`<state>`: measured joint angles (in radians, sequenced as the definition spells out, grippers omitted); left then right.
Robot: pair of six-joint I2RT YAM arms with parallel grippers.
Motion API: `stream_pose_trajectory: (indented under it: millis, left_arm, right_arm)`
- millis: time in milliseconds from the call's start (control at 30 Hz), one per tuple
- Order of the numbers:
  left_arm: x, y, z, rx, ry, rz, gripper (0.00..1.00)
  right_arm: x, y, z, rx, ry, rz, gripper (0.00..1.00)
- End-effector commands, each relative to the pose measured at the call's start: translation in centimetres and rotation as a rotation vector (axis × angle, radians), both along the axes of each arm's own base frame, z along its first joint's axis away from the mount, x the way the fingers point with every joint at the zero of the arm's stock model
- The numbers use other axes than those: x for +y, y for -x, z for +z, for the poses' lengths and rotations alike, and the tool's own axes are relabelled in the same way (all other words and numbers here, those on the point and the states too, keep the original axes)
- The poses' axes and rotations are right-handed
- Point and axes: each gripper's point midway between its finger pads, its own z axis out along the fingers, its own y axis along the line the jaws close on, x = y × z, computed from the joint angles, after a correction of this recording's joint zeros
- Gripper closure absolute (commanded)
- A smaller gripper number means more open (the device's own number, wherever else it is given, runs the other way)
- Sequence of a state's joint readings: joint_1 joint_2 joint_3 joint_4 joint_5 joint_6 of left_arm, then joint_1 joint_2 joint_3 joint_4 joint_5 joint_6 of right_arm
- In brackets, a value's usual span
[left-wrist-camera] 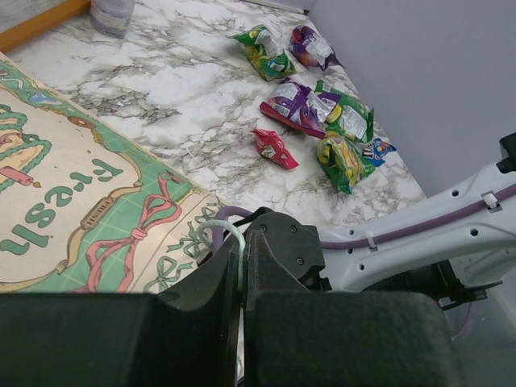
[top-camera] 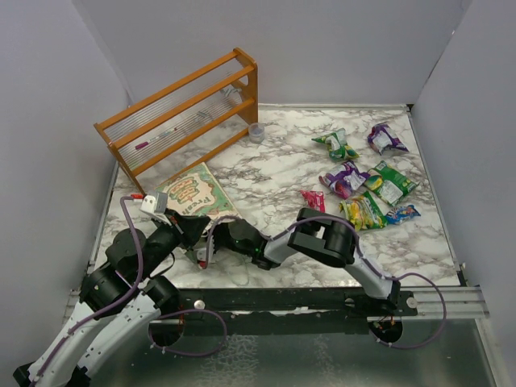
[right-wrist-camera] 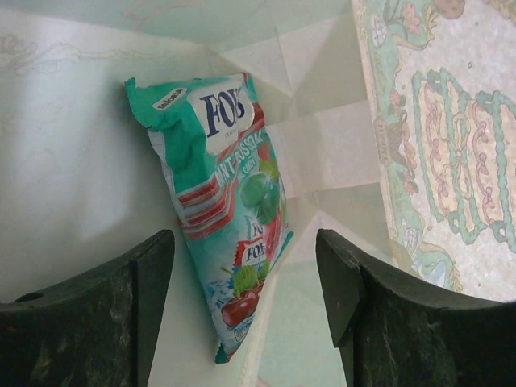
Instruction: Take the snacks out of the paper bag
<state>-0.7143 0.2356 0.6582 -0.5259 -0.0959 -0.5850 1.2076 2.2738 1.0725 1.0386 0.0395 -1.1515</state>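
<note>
The paper bag lies flat on the marble, printed side up, its mouth facing the arms. My left gripper is shut on the bag's pale green cord handle at the mouth edge. My right gripper reaches into the bag's mouth. In the right wrist view it is open inside the cream interior, with a teal snack packet lying between its fingers, untouched. Several snack packets lie outside at the right: green, purple, red and others.
An orange wooden rack stands at the back left, just behind the bag. A small clear cup sits beside its right end. Grey walls enclose the table on three sides. My right arm's forearm crosses the table's front middle.
</note>
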Motion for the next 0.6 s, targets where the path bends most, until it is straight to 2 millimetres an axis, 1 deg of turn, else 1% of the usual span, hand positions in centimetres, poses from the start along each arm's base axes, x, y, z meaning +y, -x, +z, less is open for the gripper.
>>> stream_pose_trajectory:
  millis: [0, 100, 133, 167, 267, 400, 500, 567]
  left_arm:
    - [0.0, 0.2, 1.1, -0.036, 0.021, -0.014, 0.97]
    - [-0.1, 0.2, 1.2, -0.037, 0.023, -0.014, 0.97]
    - [0.0, 0.2, 1.2, -0.038, 0.023, -0.015, 0.97]
    - [0.0, 0.2, 1.2, -0.038, 0.023, -0.014, 0.96]
    - [0.0, 0.3, 1.3, -0.041, 0.025, -0.016, 0.96]
    - [0.0, 0.3, 1.3, -0.041, 0.026, -0.015, 0.97]
    - [0.0, 0.3, 1.2, -0.04, 0.025, -0.015, 0.96]
    - [0.0, 0.3, 1.2, -0.04, 0.025, -0.014, 0.97]
  right_arm:
    - [1.3, -0.4, -3.9, 0.001, 0.071, 0.035, 0.29]
    - [2.1, -0.8, -4.7, -0.013, 0.074, 0.036, 0.32]
    - [1.9, -2.1, -4.8, -0.007, 0.068, 0.011, 0.33]
    - [2.0, -2.8, -4.8, -0.001, 0.061, -0.003, 0.35]
    - [2.3, -4.0, -5.0, 0.002, 0.041, -0.027, 0.41]
    - [2.5, -5.3, -4.4, 0.007, 0.016, -0.049, 0.46]
    - [2.7, -6.0, -4.3, 0.036, 0.016, -0.05, 0.51]
    - [2.8, -6.1, -4.3, 0.039, 0.02, -0.038, 0.56]
